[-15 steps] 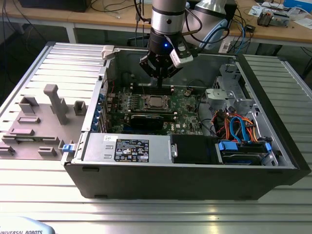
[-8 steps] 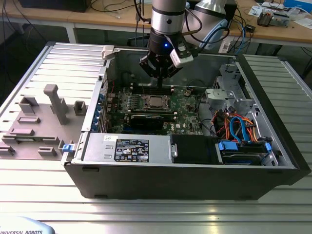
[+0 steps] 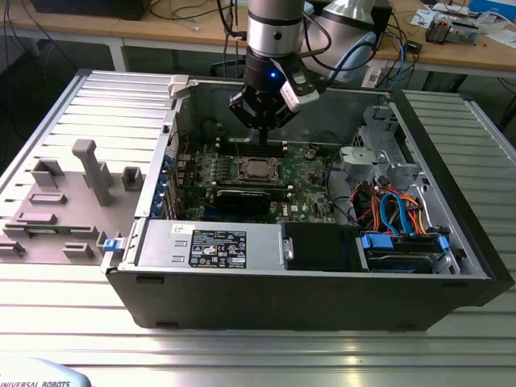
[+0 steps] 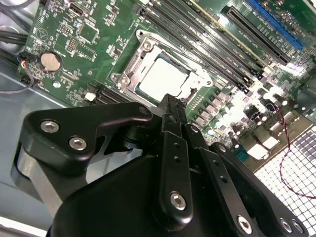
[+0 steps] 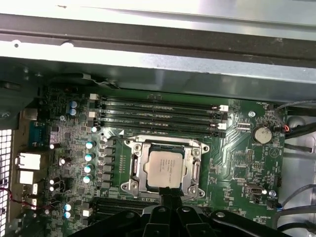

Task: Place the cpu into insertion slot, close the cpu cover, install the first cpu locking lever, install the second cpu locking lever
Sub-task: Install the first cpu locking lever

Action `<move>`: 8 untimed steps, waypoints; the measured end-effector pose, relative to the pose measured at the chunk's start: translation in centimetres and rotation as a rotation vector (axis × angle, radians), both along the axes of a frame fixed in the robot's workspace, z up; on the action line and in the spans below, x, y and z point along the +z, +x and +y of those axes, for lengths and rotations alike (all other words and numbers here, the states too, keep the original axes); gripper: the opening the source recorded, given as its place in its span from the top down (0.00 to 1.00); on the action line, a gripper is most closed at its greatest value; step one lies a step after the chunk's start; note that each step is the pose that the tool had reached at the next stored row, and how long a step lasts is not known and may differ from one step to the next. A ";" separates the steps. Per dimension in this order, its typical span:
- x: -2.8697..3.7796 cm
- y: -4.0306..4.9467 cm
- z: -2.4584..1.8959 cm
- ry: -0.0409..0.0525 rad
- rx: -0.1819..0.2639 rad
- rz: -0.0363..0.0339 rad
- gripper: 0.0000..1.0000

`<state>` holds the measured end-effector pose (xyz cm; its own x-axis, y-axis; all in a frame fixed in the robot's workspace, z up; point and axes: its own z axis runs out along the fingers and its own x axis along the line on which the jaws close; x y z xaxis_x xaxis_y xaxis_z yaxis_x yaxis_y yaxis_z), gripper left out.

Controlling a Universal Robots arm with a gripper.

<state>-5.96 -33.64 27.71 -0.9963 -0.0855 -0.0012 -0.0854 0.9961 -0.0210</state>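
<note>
The cpu (image 3: 258, 168) (image 4: 160, 79) (image 5: 165, 169), a pale silver square, lies flat in the insertion slot (image 5: 129, 186) on the green motherboard. The cpu cover (image 4: 197, 79) (image 5: 139, 165), a silver frame plate, lies down around the chip, whose top shows through its window. My gripper (image 3: 262, 133) hangs inside the open computer case just above the socket. In both wrist views its black fingers (image 4: 171, 106) (image 5: 168, 197) meet in one narrow tip at the socket's edge, shut with nothing between them. I cannot tell whether the tip touches the cover.
Long black memory slots (image 5: 158, 116) run beside the socket. A black expansion card (image 3: 242, 200), the power supply (image 3: 210, 242) and orange and blue cables (image 3: 395, 214) crowd the case. The case wall (image 5: 148, 49) rises close behind. A grey fixture plate (image 3: 81, 185) lies at the exterior view's left.
</note>
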 end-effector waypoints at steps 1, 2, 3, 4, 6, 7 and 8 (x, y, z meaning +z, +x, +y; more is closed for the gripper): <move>-0.02 -0.10 0.00 0.0032 0.000 -0.0009 0.89; -0.03 -0.19 0.00 0.0106 0.000 -0.0010 0.89; -0.04 -0.24 0.00 0.0192 -0.001 -0.0009 0.89; -0.07 -0.28 0.00 0.0329 -0.005 -0.0011 0.89; -0.27 -0.46 0.02 0.0383 -0.019 -0.0017 0.89; -0.32 -0.51 0.04 0.0383 -0.024 -0.0019 0.89; -0.37 -0.57 0.06 0.0382 -0.029 -0.0019 0.89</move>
<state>-6.53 -33.58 27.34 -0.9984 -0.0565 -0.0058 -0.0566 0.9983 0.0170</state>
